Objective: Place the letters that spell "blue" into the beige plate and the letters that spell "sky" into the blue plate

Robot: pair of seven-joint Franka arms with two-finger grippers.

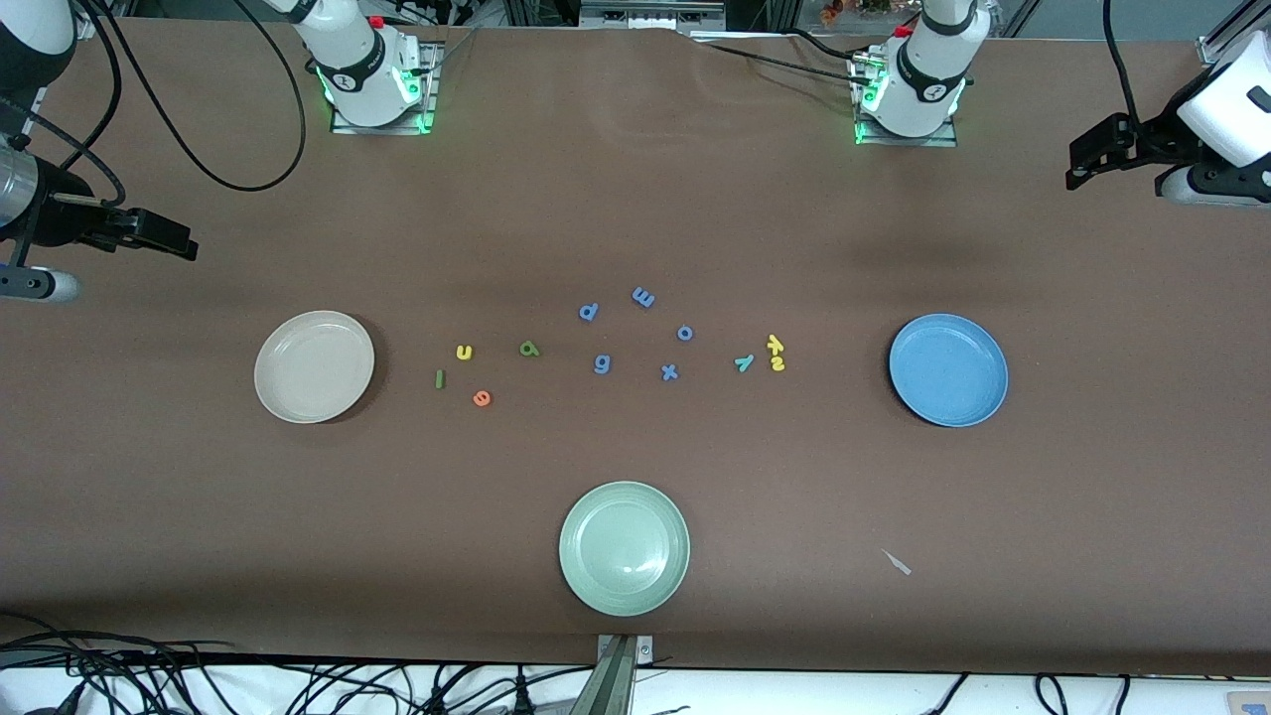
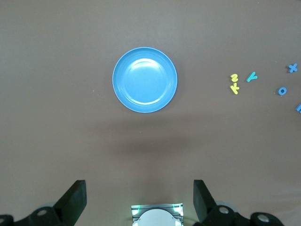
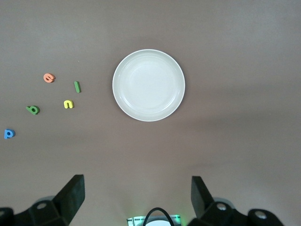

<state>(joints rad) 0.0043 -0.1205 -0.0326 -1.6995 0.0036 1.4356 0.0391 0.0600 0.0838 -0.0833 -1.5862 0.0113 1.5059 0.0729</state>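
The beige plate (image 1: 314, 365) (image 3: 148, 85) lies empty toward the right arm's end. Beside it on the table are the green b (image 1: 529, 349), dark green l (image 1: 439, 378), yellow u (image 1: 464, 352) and orange e (image 1: 482, 398). The blue plate (image 1: 948, 369) (image 2: 145, 79) lies empty toward the left arm's end, with the yellow s (image 1: 776, 364), yellow k (image 1: 776, 344) and teal y (image 1: 744, 362) close by. My right gripper (image 1: 184, 243) (image 3: 138, 195) hangs open and empty high above the table near the beige plate. My left gripper (image 1: 1077, 164) (image 2: 140, 197) is open and empty high near the blue plate.
Blue letters p (image 1: 589, 312), m (image 1: 642, 296), o (image 1: 685, 333), g (image 1: 602, 364) and x (image 1: 669, 372) are scattered mid-table between the two letter groups. A pale green plate (image 1: 624, 547) sits nearer the front camera. A small pale scrap (image 1: 897, 562) lies beside it.
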